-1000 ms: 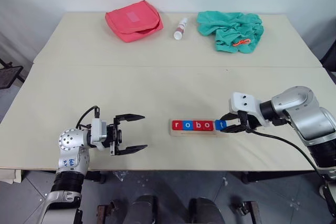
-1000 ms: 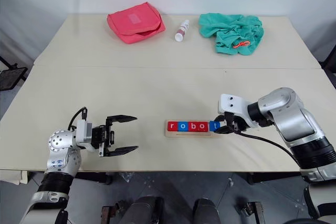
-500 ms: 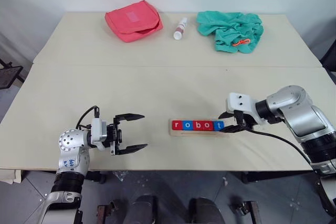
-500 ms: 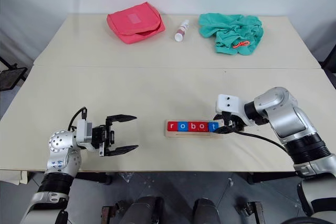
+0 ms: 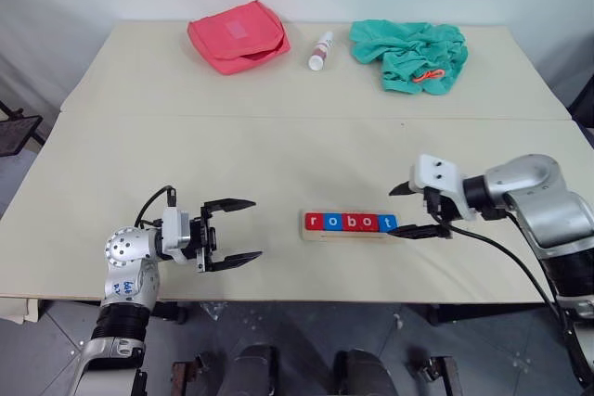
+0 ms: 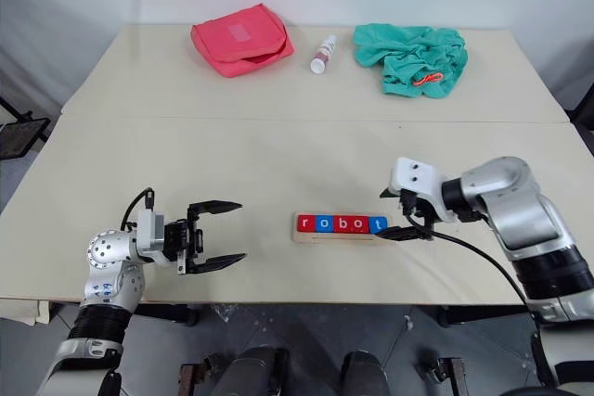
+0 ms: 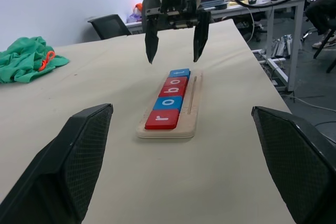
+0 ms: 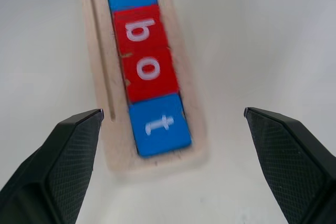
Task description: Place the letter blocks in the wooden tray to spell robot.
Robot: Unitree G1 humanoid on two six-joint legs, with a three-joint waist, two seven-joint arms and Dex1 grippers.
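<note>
We find the wooden tray on the worktop, just beside the right end effector, whose fingers are spread wide and hold nothing. The left end effector sits well apart, also spread. We count five letter blocks in the tray: three red, two blue.
</note>
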